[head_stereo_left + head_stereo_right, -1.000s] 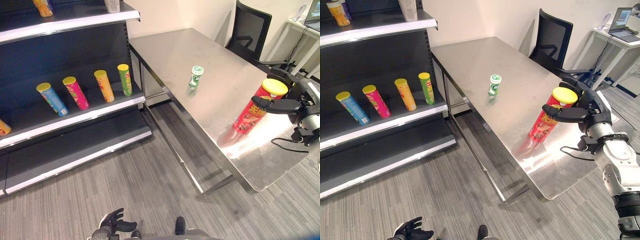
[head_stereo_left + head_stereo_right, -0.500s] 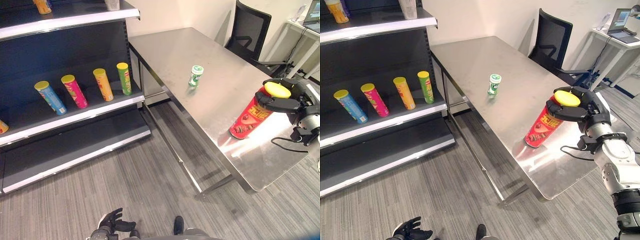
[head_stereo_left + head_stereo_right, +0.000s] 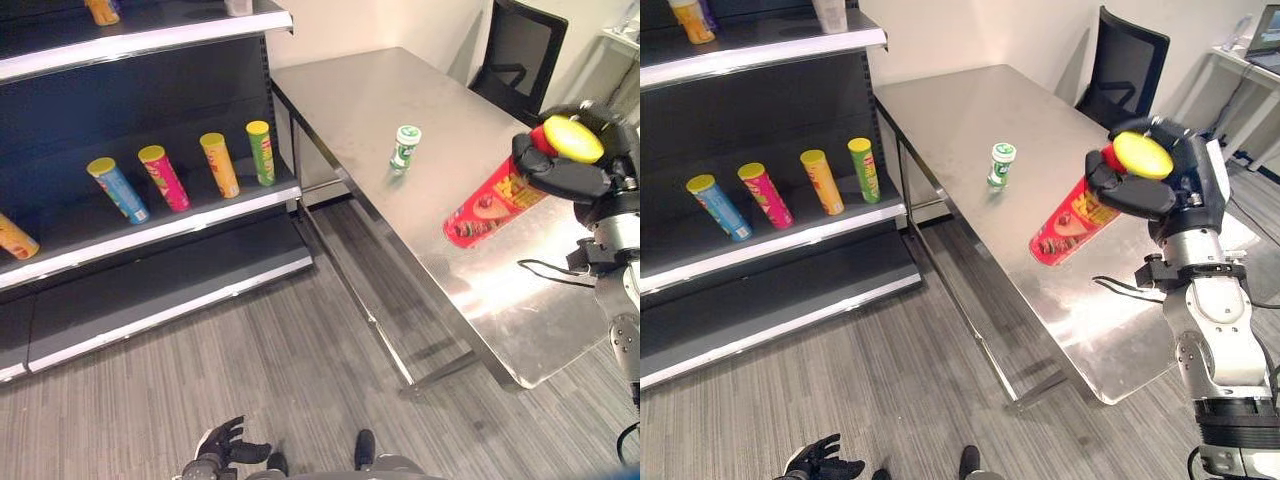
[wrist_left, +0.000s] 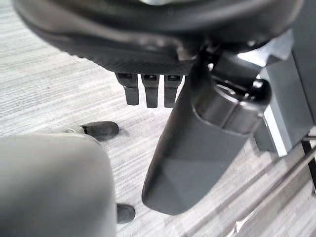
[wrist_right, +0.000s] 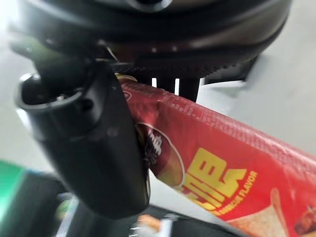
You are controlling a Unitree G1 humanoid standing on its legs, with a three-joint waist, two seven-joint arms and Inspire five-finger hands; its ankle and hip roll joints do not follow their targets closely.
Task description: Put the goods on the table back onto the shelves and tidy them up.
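My right hand [image 3: 568,172] is shut on the red chip can [image 3: 489,205] near its yellow lid and holds it tilted in the air above the steel table [image 3: 400,100]. In the right wrist view the thumb [image 5: 94,143] presses against the red can [image 5: 217,163]. A small green-and-white can [image 3: 405,147] stands upright on the table's middle. On the middle shelf [image 3: 150,235] stand four chip cans: blue [image 3: 117,189], pink [image 3: 163,178], orange [image 3: 219,165] and green [image 3: 261,153]. My left hand [image 3: 225,450] hangs low over the floor with relaxed fingers [image 4: 148,91].
A black office chair [image 3: 520,55] stands behind the table. The top shelf [image 3: 150,30] carries an orange can [image 3: 103,10]. The bottom shelf [image 3: 160,300] is bare. Another orange can [image 3: 12,238] stands at the middle shelf's left end. Grey carpet lies between shelves and table.
My right hand has closed round the red can and lifted it off the table, tilting it. The camera has shifted slightly. The left hand stays low.
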